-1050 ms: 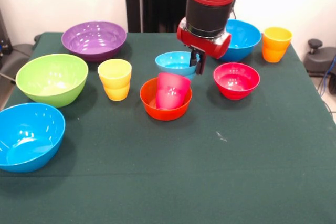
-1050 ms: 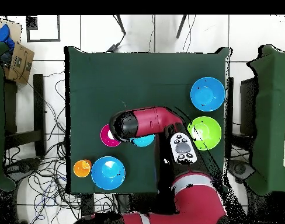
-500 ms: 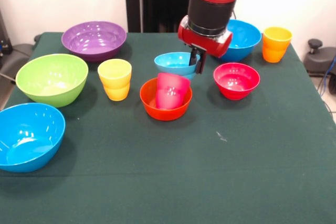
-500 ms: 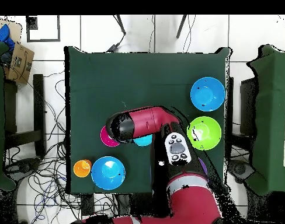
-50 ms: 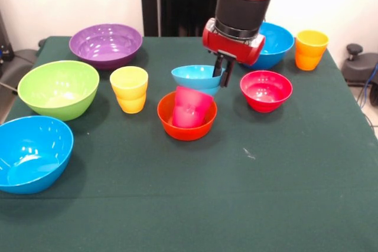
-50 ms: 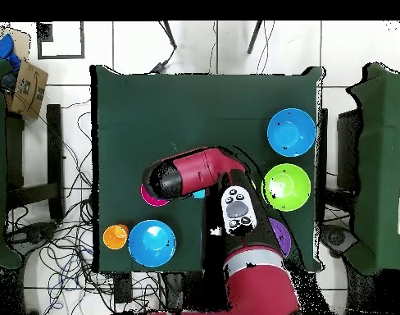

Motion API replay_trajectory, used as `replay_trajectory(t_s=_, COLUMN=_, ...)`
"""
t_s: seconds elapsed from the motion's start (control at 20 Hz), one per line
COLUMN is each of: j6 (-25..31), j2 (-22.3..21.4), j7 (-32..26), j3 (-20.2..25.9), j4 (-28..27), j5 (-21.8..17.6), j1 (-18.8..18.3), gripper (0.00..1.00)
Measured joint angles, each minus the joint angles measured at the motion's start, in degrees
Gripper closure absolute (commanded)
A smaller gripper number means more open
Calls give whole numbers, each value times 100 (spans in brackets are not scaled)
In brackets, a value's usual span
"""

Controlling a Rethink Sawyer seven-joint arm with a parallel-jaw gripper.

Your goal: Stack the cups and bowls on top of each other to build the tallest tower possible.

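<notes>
Bowls and cups are sitting spread over the green surface [image 5: 283, 205], only one cup resting in a bowl. Front view, left to right.

At 8 o'clock a large blue bowl [image 5: 31, 153] is sitting by the left edge, mouth up. At 9 o'clock a lime green bowl [image 5: 58, 88] is resting just beyond it. At 11 o'clock the purple bowl [image 5: 106, 44] is sitting near the far edge.

Just left of centre the yellow cup [image 5: 129, 88] is standing upright, apart from its neighbours.

At centre the orange bowl [image 5: 186, 116] is holding the red-pink cup [image 5: 190, 107], which is leaning tilted inside it, mouth pointing up and away from the viewer.

Directly beyond it, the light blue bowl [image 5: 198, 79] is hanging slightly tilted, its lower edge just above or touching the pink cup; contact is not clear. The pincer [image 5: 222, 72] is closed on this bowl's right rim, one dark finger [image 5: 225, 76] showing outside the wall. The red and black arm [image 5: 243, 4] is coming down from 12 o'clock.

At 2 o'clock the small red bowl [image 5: 266, 90] is sitting upright. Behind the arm, a second blue bowl [image 5: 276, 43] is partly hidden. At 1 o'clock, far right, the orange cup [image 5: 310, 49] is standing upright.

In the overhead view the arm [image 6: 195, 174] is covering the middle of the surface.
</notes>
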Motion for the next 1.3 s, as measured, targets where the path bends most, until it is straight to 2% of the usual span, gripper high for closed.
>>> replay_trajectory(t_s=0.35, j6=-274, j2=-83, j7=0, j3=-126, j4=-4, j5=-95, j1=34, gripper=100)
replay_trajectory(t_s=1.3, j6=-288, j2=-92, j7=0, j3=-396, j4=-6, j5=-95, j1=73, gripper=100)
